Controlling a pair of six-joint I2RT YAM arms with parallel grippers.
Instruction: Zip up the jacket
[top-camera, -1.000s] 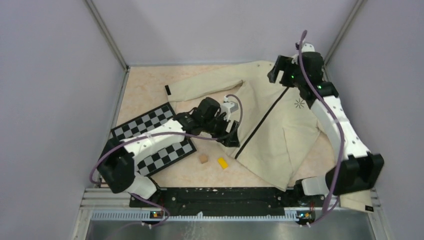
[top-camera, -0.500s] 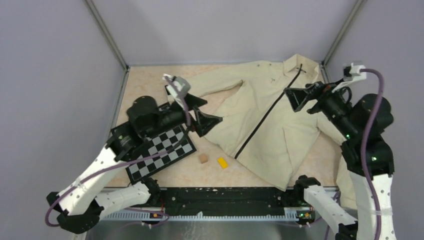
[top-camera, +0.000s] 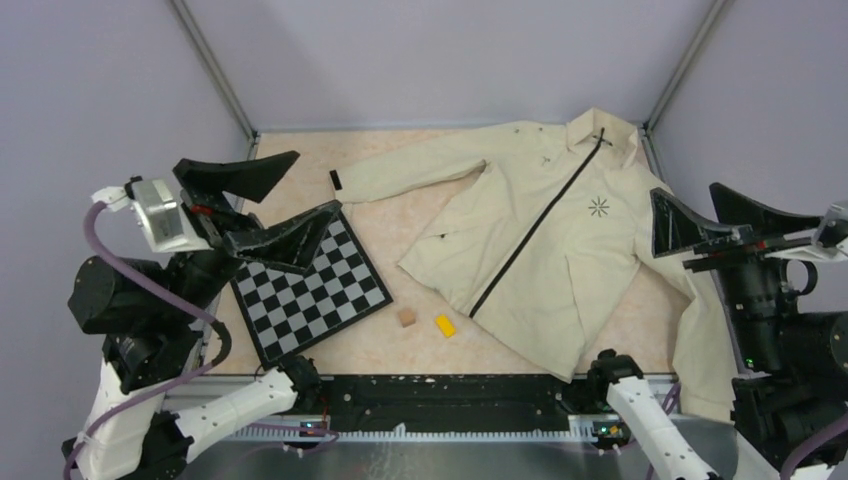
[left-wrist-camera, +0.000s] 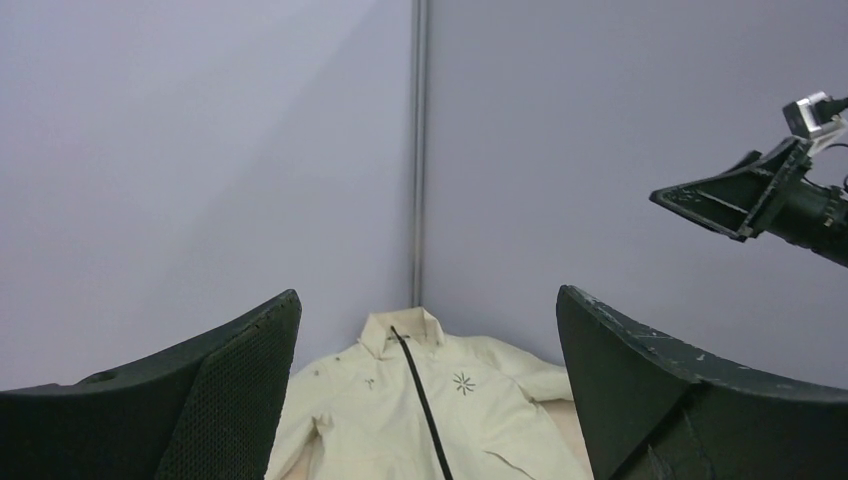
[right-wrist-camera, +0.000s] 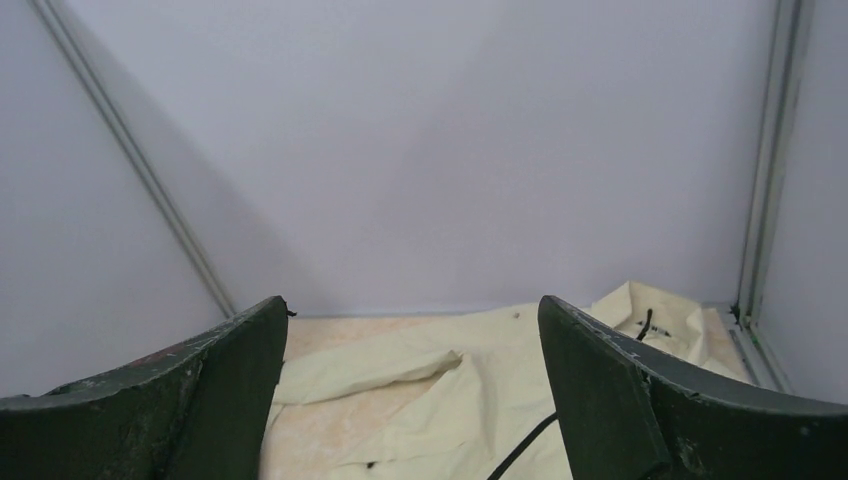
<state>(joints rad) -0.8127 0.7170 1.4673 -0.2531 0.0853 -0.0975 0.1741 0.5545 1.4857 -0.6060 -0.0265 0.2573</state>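
The cream jacket (top-camera: 560, 240) lies flat on the table, collar toward the far right corner, its dark zipper (top-camera: 540, 225) running closed from hem to collar. It also shows in the left wrist view (left-wrist-camera: 420, 410) and the right wrist view (right-wrist-camera: 450, 400). My left gripper (top-camera: 270, 195) is open and empty, raised high at the left, away from the jacket. My right gripper (top-camera: 715, 215) is open and empty, raised high at the right beside the jacket's sleeve. In the left wrist view the right gripper (left-wrist-camera: 740, 200) shows in the air.
A black and white checkerboard (top-camera: 310, 285) lies left of the jacket. A small brown block (top-camera: 406, 317) and a yellow block (top-camera: 445, 325) sit near the front edge. Grey walls enclose the table on three sides.
Both arms have pulled back from the jacket and risen to the sides. The left had been near the hem, the right near the collar. Both grippers still stand open.
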